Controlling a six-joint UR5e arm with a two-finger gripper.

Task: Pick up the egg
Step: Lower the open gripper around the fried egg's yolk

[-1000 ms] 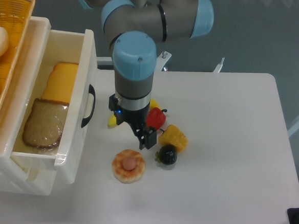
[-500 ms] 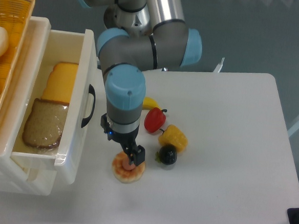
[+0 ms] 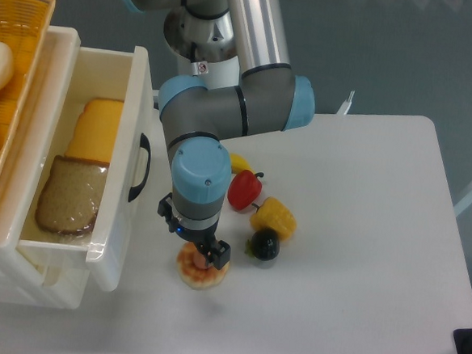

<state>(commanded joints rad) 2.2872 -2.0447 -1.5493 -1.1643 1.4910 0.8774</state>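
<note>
1. Now the hand (image 3: pixel 211 259) sits lower over the egg (image 3: pixel 200 270) than half a second ago, its dark fingers still well above the disc's top; a second ago it hung near the red pepper (image 3: pixel 244 190), clear of the egg.
2. The fingers are open.
3. Meanwhile the egg lies flat on the white worktop (image 3: pixel 353 234), at about 8 o'clock from the dark round fruit (image 3: pixel 264 245) and near the drawer's front corner; it has not shifted.
4. The egg is a flat round disc, cream-tan with a browned wavy rim.
5. The pepper is glossy and smooth, the other pepper (image 3: pixel 274 218) yellow and lobed, the dark fruit shiny.
6. At 9 o'clock, the open white plastic drawer (image 3: pixel 128 161) holds a brown bread slice (image 3: pixel 71 195) and flat yellow-orange cheese (image 3: pixel 96 131); a woven basket (image 3: pixel 18 48) stands beyond it.
</note>
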